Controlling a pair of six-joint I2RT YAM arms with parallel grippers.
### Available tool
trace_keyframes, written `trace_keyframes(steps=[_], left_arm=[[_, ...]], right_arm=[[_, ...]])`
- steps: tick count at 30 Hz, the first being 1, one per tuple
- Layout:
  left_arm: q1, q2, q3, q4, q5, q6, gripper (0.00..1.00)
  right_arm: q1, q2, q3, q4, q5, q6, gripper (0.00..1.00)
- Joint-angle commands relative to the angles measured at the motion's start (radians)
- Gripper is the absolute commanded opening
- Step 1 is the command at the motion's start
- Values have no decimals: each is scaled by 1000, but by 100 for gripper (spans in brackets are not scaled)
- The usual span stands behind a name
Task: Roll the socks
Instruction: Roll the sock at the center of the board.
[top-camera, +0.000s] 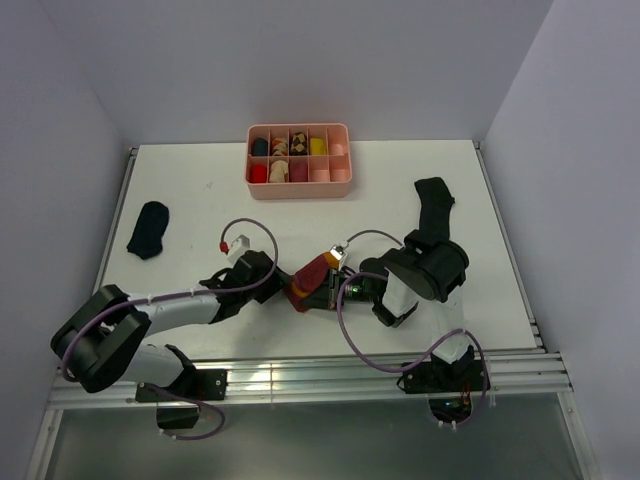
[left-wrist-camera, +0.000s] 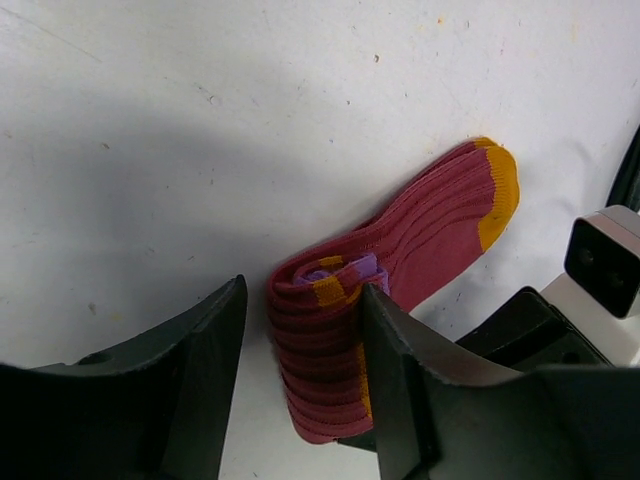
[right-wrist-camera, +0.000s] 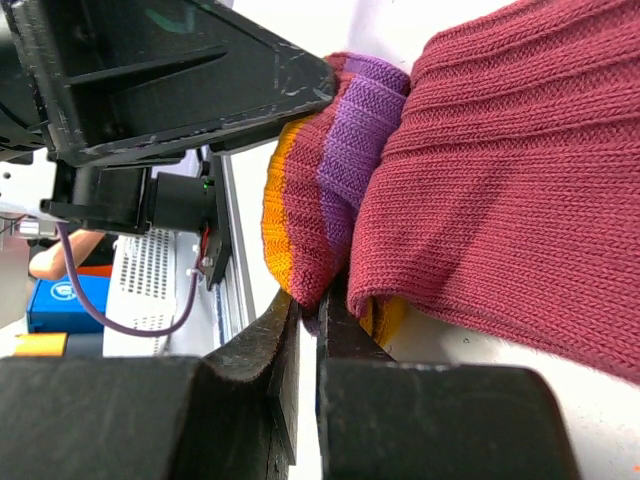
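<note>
Striped sock (top-camera: 308, 281), maroon and purple with orange ends, at the near middle of the bench (top-camera: 200, 180), between my two arms. One end is wound into a tight roll with purple and orange showing at its core. The other end, with its orange toe, lies flat on the surface, so I judge the roll about half made. My right hand (right-wrist-camera: 310, 312) has its fingers pressed almost together on a fold of fabric at the underside of the roll. I read this pinch as an anchor that keeps the turns from springing loose. My left hand (left-wrist-camera: 305, 300) is partly spread and straddles the roll from the opposite side. One finger lies against the knit and the other stands just clear of it, so it grips nothing firmly yet and is placed to take the bundle across its width. Both hands meet at the same small bundle and leave little room for either to move without brushing the other. The purple cable loops hang close above them. One black sock (top-camera: 148, 230) lies well apart at the left. The second black sock (top-camera: 435, 205) lies at the right, its near end hidden behind my right arm. The pink tray (top-camera: 300, 188) stands at the far edge with coloured bundles in several compartments, out of the way.
</note>
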Motion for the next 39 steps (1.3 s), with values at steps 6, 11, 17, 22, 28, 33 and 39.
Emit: trace_keyframes(steps=[6, 11, 17, 22, 28, 33, 39], left_arm=[[3, 86, 48, -45, -19, -11, 43], [3, 178, 113, -174, -40, 5, 34], [0, 241, 180, -259, -37, 63, 34], [-22, 272, 255, -332, -65, 129, 33], [-69, 281, 350, -412, -116, 180, 34], [-82, 287, 380, -427, -109, 196, 34], [-85, 301, 395, -435, -93, 209, 33]], right_arm=[[-12, -43, -8, -152, 33, -73, 2], [-9, -175, -2, -400, 106, -163, 33], [29, -493, 70, -866, 356, -387, 58], [145, -658, 154, -1115, 658, -547, 67], [326, -729, 229, -1223, 968, -706, 69], [445, -675, 271, -1197, 1125, -840, 70], [547, -563, 305, -1139, 1197, -917, 70]])
